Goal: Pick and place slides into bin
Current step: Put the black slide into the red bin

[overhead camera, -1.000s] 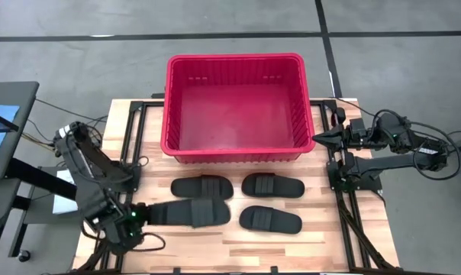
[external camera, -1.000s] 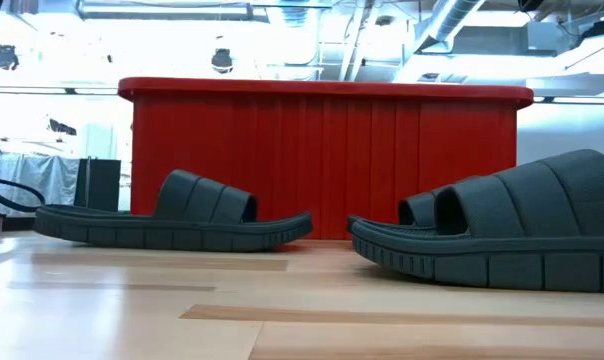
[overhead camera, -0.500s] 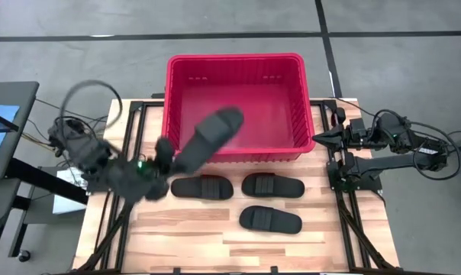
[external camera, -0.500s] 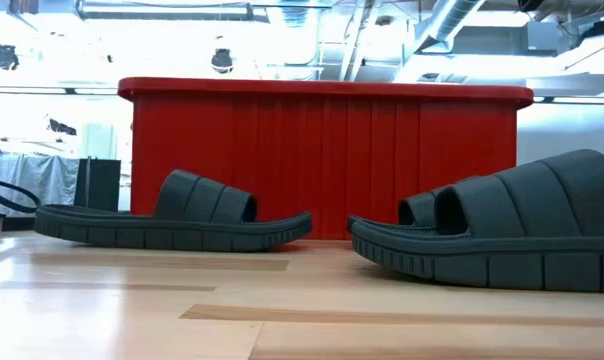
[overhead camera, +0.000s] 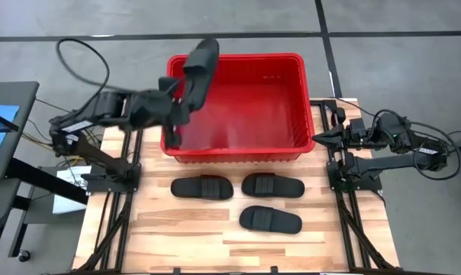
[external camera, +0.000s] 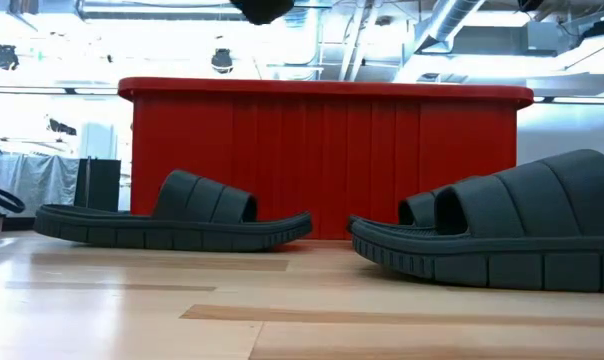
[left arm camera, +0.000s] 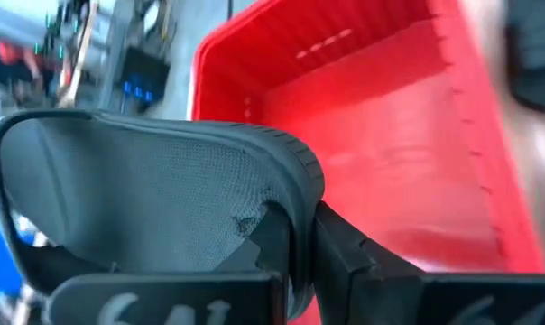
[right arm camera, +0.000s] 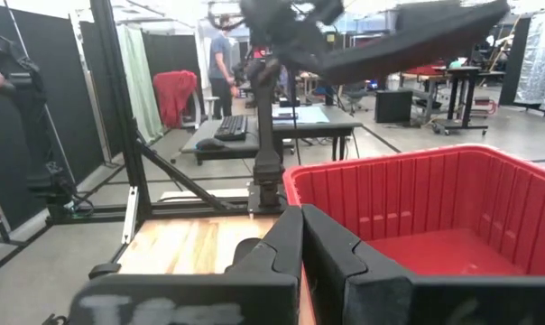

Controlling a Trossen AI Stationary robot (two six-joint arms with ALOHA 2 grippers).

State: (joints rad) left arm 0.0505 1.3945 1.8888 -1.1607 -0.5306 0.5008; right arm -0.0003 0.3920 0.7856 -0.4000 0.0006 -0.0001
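My left gripper (overhead camera: 178, 98) is shut on one black slide (overhead camera: 200, 63), held in the air over the left wall of the red bin (overhead camera: 291, 65). The slide also shows in the left wrist view (left arm camera: 146, 190) and the right wrist view (right arm camera: 417, 41). Three more black slides (overhead camera: 202, 187) (overhead camera: 272, 186) (overhead camera: 270, 220) lie sole-down on the wooden table in front of the bin. My right gripper (overhead camera: 316, 137) is shut and empty beside the bin's near right corner. My left gripper pinches the rim of the slide's sole (left arm camera: 286, 217) at one end between its two fingers. It comes from the table's left, slanting toward the far side. The slide sticks out beyond the fingers, tilted and lifted clear, over the bin's far left corner.
The bin (external camera: 322, 160) stands at the table's far middle with its bottom bare. In the low view two of the lying slides (external camera: 172, 215) (external camera: 502, 235) are in front of it. Black frame rails (overhead camera: 345, 206) run along both table sides.
My left gripper has lifted one slide off the table's near left part. It has swung up and toward the far edge, turning as it went, to above the bin's left wall. The slide now hangs clear and tilted. The other three slides have stayed put.
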